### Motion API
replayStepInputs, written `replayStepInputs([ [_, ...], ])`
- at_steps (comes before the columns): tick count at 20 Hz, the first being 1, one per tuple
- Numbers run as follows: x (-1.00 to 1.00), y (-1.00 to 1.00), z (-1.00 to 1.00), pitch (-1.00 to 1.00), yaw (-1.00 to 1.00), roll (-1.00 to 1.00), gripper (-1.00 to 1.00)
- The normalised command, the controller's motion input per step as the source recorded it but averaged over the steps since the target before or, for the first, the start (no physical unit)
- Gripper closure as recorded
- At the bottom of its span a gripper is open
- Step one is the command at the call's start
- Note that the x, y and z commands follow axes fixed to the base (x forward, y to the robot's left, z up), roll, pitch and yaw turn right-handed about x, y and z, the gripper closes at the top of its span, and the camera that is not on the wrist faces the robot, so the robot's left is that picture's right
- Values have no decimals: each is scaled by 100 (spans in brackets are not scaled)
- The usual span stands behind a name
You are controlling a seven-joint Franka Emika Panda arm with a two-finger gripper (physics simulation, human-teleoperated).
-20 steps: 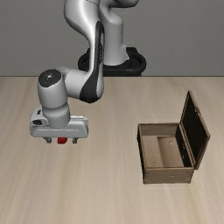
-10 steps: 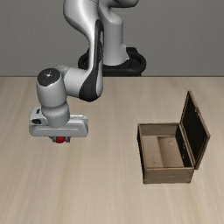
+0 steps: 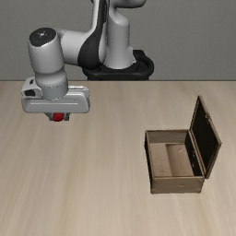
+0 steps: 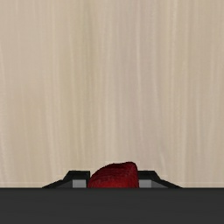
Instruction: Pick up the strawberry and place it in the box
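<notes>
The hand [image 4: 113, 182] clamps the dark red strawberry [image 4: 114, 172], with one fingertip [image 4: 79, 181] pressed against each side of it. Beyond the berry lies the pale wooden tabletop [image 4: 112, 79], its fine grain running straight away from the hand.
</notes>
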Motion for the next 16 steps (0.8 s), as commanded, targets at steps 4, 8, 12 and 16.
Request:
replayStepInputs([
  [4,0,0,100,0,0,0,100],
  [8,0,25,75,0,0,0,100],
  [12,0,100,0,0,0,0,100],
  [16,0,100,0,0,0,0,100],
])
